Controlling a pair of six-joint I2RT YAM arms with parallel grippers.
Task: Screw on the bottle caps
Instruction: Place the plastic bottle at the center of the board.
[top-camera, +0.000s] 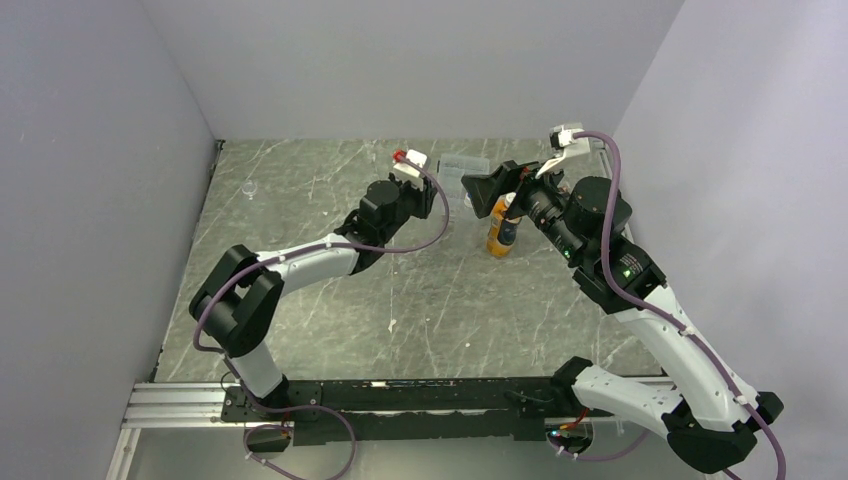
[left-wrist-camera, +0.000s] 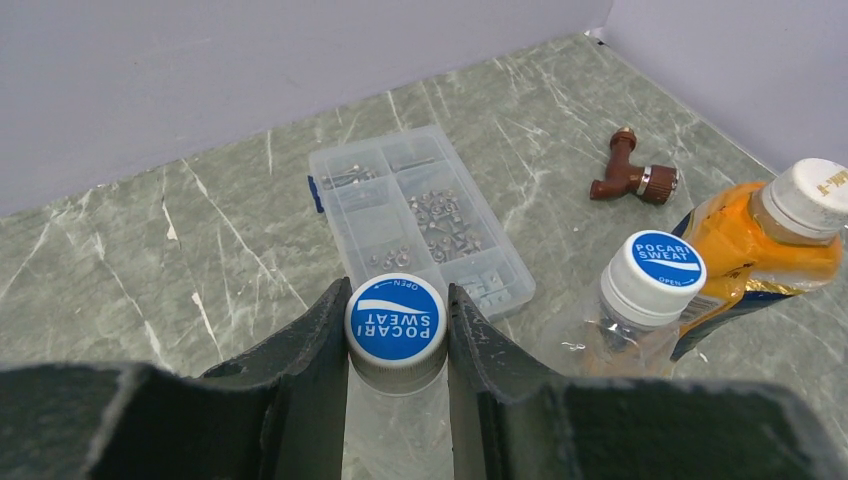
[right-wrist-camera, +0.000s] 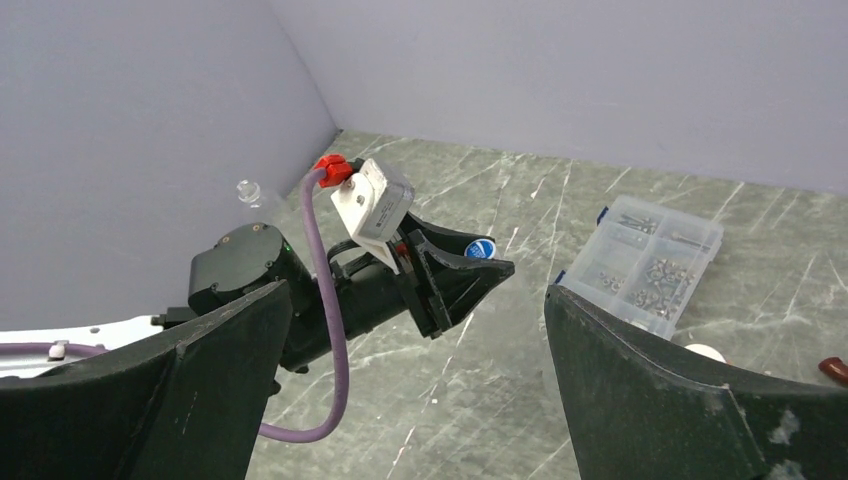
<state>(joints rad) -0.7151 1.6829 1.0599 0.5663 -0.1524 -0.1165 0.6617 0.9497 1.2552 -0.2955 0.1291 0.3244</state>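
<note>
The left gripper (left-wrist-camera: 397, 295) is clamped on a blue cap (left-wrist-camera: 395, 322), which is set on top of a clear bottle (left-wrist-camera: 395, 420). Just beside it a second clear bottle (left-wrist-camera: 620, 345) with a blue-and-white cap (left-wrist-camera: 655, 265) is seen. An orange bottle (left-wrist-camera: 745, 250) with a white cap (left-wrist-camera: 812, 198) is right next to that one. A clear box (left-wrist-camera: 420, 215) of small metal bits is laid further back, with a brown pipe piece (left-wrist-camera: 632, 178) near it. The right gripper (right-wrist-camera: 415, 295) is held wide apart, with nothing between its fingers. Most of the held bottle is hidden by the left fingers. From above, the clear bottles are hard to make out.
</note>
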